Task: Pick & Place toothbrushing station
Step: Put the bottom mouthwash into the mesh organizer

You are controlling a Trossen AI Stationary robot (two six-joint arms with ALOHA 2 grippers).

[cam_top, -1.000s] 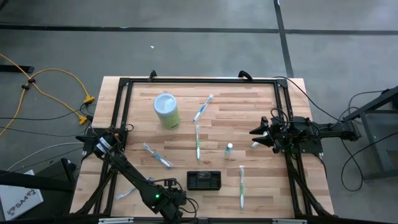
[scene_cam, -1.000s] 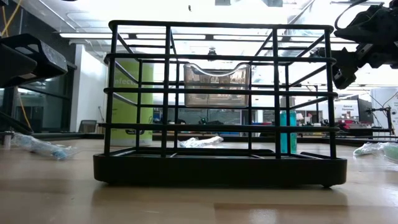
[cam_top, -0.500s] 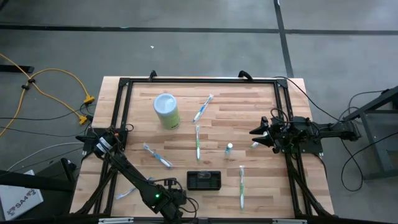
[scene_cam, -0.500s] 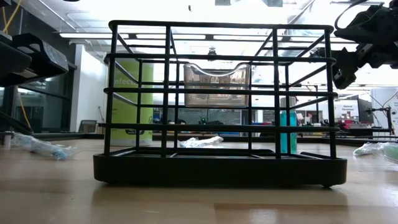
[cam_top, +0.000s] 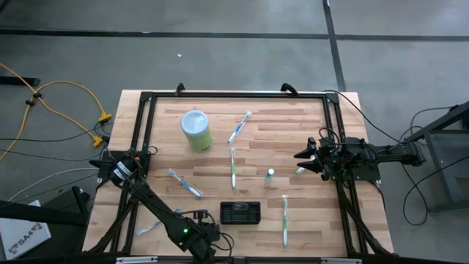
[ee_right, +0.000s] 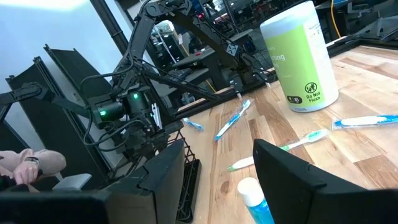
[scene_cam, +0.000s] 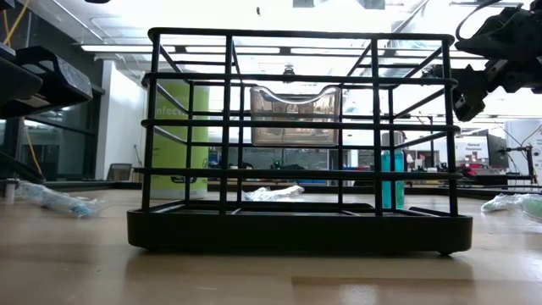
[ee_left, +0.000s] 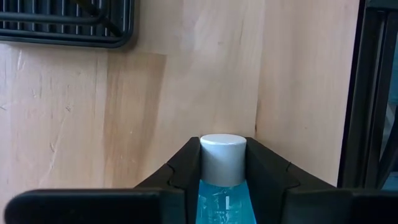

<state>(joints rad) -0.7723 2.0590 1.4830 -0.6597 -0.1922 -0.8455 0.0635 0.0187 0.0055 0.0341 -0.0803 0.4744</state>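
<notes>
Left wrist view: your left claw [ee_left: 222,180] grips blue tube [ee_left: 222,165]; right claw [ee_right: 214,165] gapes empty; next, carry tube to toothbrushing station [cam_top: 240,212].

L gripper [ee_left: 222,163] clamped on blue bottle [ee_left: 222,194], white cap | black holder [ee_left: 68,25] beyond | wood table [ee_left: 81,118]

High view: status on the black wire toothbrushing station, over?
Left gripper shut on white-capped blue tube, near black wire toothbrushing station. Right gripper open, far right, waiting. Station untouched, nothing blocking it.
</notes>
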